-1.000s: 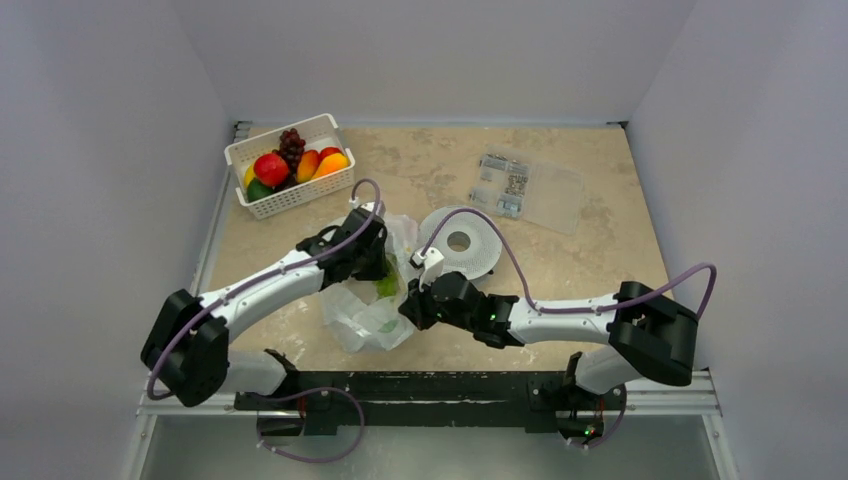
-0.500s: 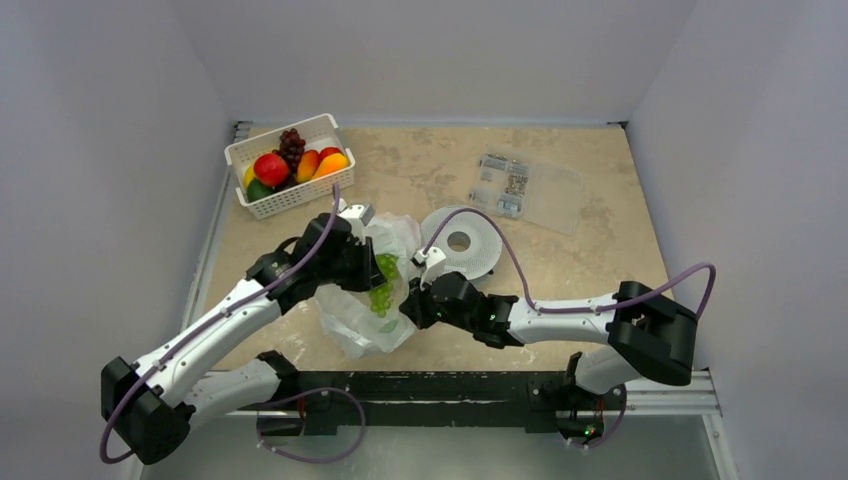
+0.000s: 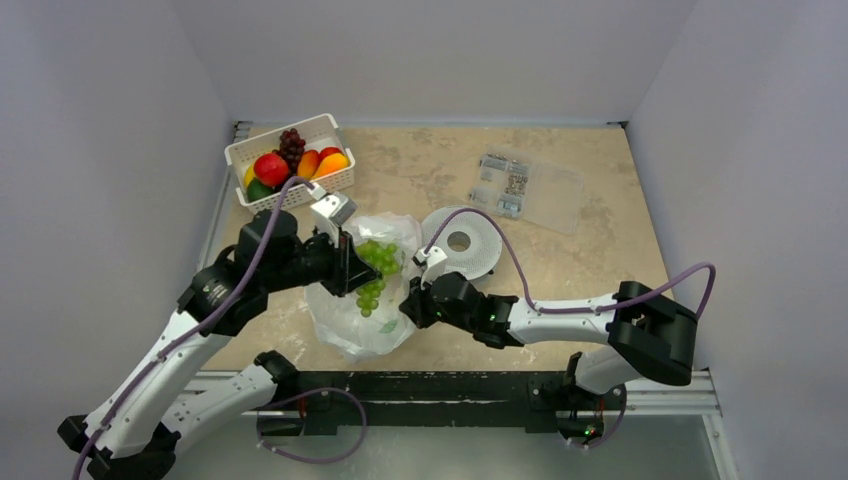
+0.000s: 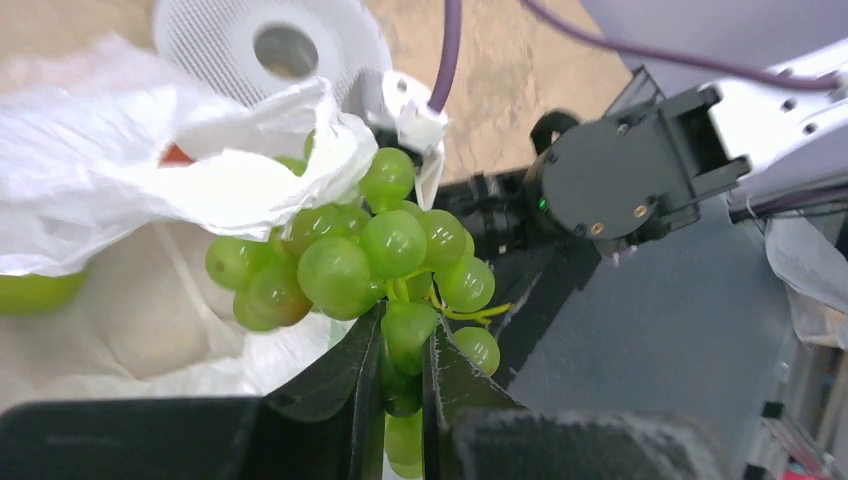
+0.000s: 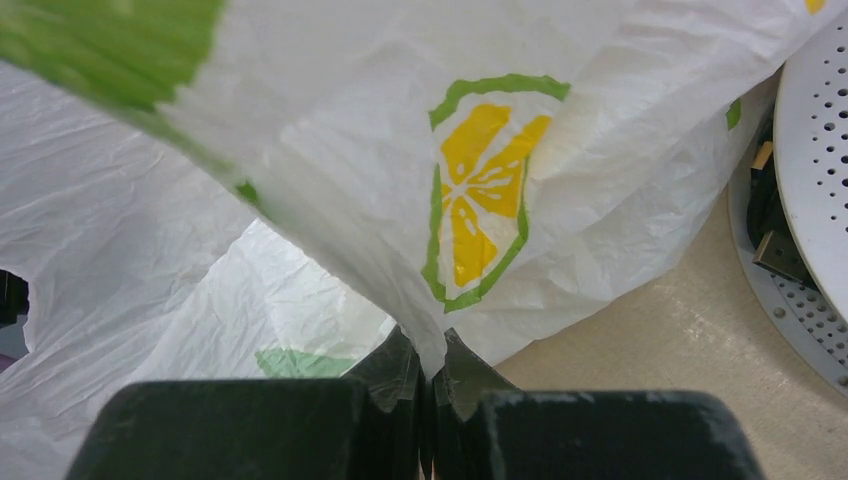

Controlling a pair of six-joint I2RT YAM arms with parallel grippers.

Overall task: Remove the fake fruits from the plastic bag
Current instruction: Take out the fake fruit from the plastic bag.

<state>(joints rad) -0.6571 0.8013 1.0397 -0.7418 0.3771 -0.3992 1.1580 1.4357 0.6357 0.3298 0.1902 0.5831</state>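
Rail: black bar on a metal frame at the near edge, with both arm bases bolted to it.
Bench: beige, mottled like stone, running from the rail to the back wall; a metal strip edges its left side.
Right hand: low over the bench, closed tight on a fold of the bag's right edge.
Bag: crinkled white plastic with green leaf prints and a yellow lemon-slice print, lying near the front, left of centre, its mouth gaping upward.
Left hand: over the bag's mouth, pinching the grapes by the stem end.
Grapes: green bunch hanging above the bag; bag film drapes over its far side.
Disc: white, perforated, with a round hole, flat on the bench just right of the bag.
Parts box: clear plastic, lid open, with small metal parts inside, far right, well apart from the rest.
Basket: white, slotted, in the far left corner, holding a red apple, a dark bunch and orange, yellow and green fruits.
Walls: plain pale grey, closing the bench on three sides.
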